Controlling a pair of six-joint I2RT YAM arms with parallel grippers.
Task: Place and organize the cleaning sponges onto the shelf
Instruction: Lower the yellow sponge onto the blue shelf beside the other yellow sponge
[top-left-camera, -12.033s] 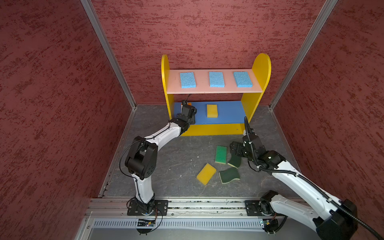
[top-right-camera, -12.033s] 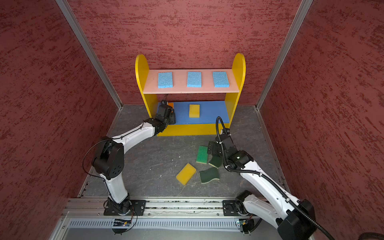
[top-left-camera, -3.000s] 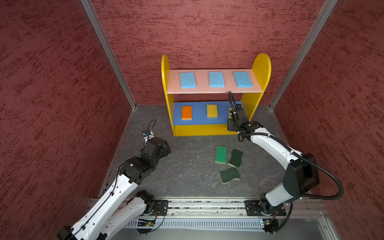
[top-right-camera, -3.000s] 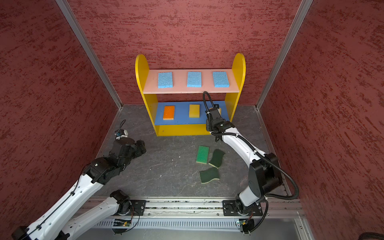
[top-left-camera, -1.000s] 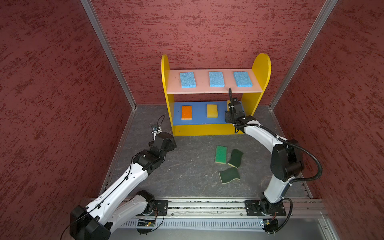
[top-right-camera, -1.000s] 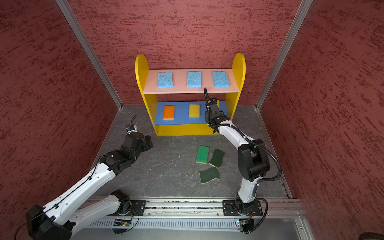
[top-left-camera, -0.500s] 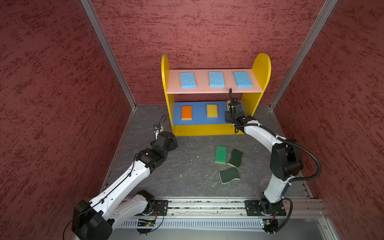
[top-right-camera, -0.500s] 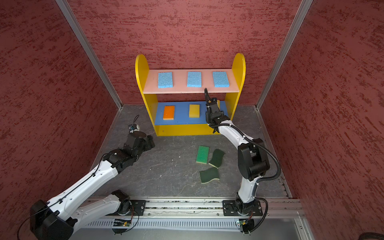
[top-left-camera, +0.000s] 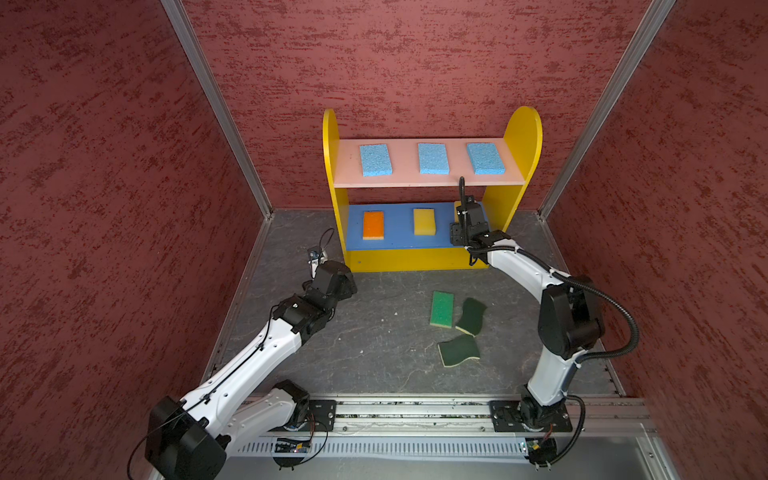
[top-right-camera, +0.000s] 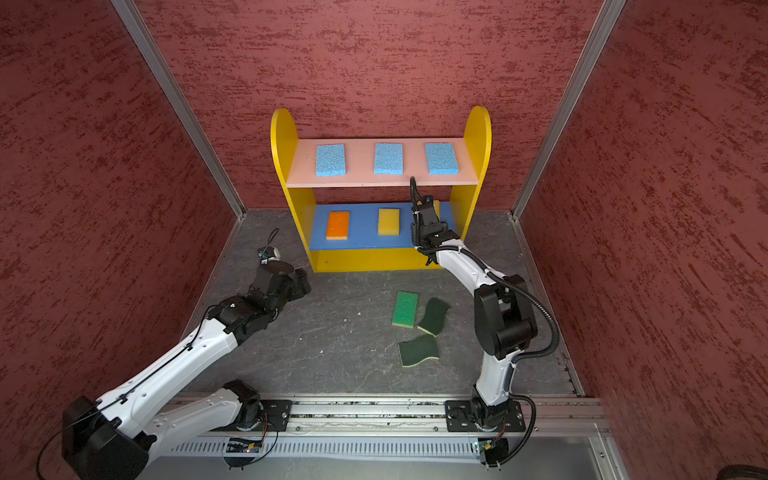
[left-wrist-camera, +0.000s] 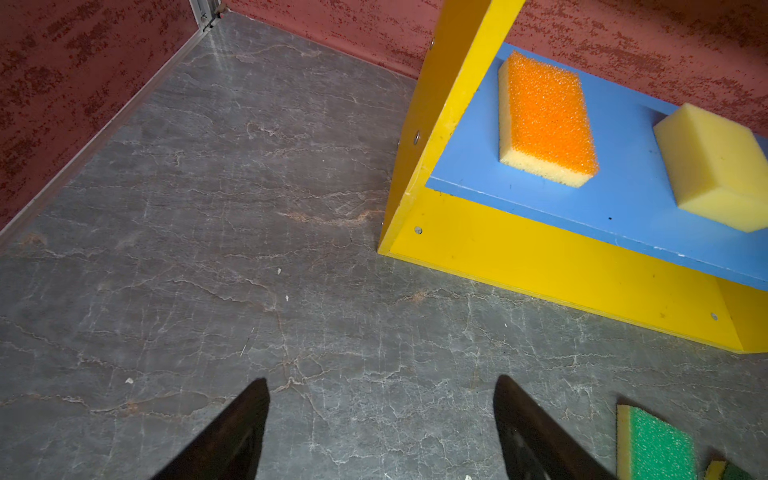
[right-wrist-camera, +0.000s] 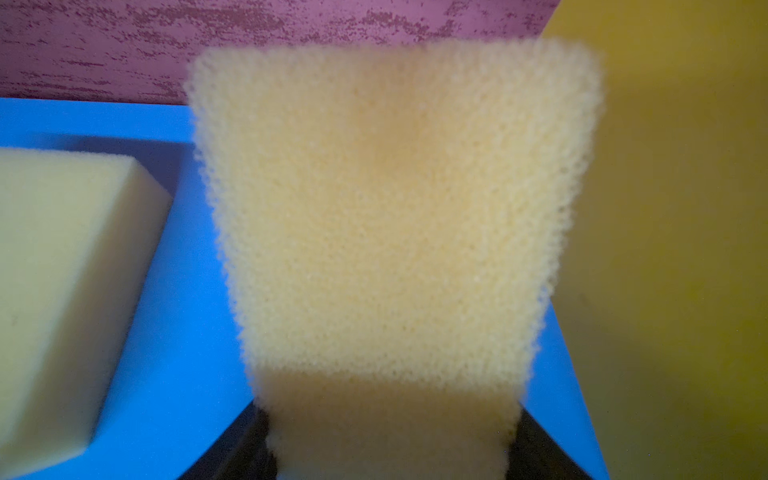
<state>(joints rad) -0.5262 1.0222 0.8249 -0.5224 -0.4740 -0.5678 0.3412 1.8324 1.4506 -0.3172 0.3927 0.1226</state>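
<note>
- Broadly, the grey floor (top-left-camera: 374, 340) is bare across its left and middle; only three sponges lie on it, right of centre, well in front of the shelf (top-left-camera: 521, 137).
- The shelf stands against the back wall, with its pink board (top-left-camera: 345, 166) on top and its blue board (top-left-camera: 399, 228) below.
- The left arm (top-left-camera: 249, 361) stretches low and diagonal from the front rail toward the shelf's left front corner and stops short of it.
- The right arm (top-left-camera: 523, 266) rises from its base, bends at the elbow and reaches forward into the blue level's right end.
- The left gripper (left-wrist-camera: 381, 380) hangs over bare floor, jaws wide with nothing between them.
- The right gripper (top-left-camera: 465, 214) is closed on the near end of the held sponge (right-wrist-camera: 390, 216).
- The held sponge's long axis points into the shelf. A strip of blue separates it from the yellow sponge (top-left-camera: 424, 221), and the right side panel is just beside it. Whether it rests on the board I cannot tell.
- Three blue sponges (top-left-camera: 375, 160) sit spaced along the pink board, long axes front to back.
- The orange sponge (top-left-camera: 373, 225) and the yellow sponge lie the same way, well apart.
- The green sponge (top-left-camera: 442, 308) lies front to back, slightly skewed, with one wavy sponge (top-left-camera: 471, 316) just beside it and another (top-left-camera: 459, 350) lying crosswise nearer the rail.
</note>
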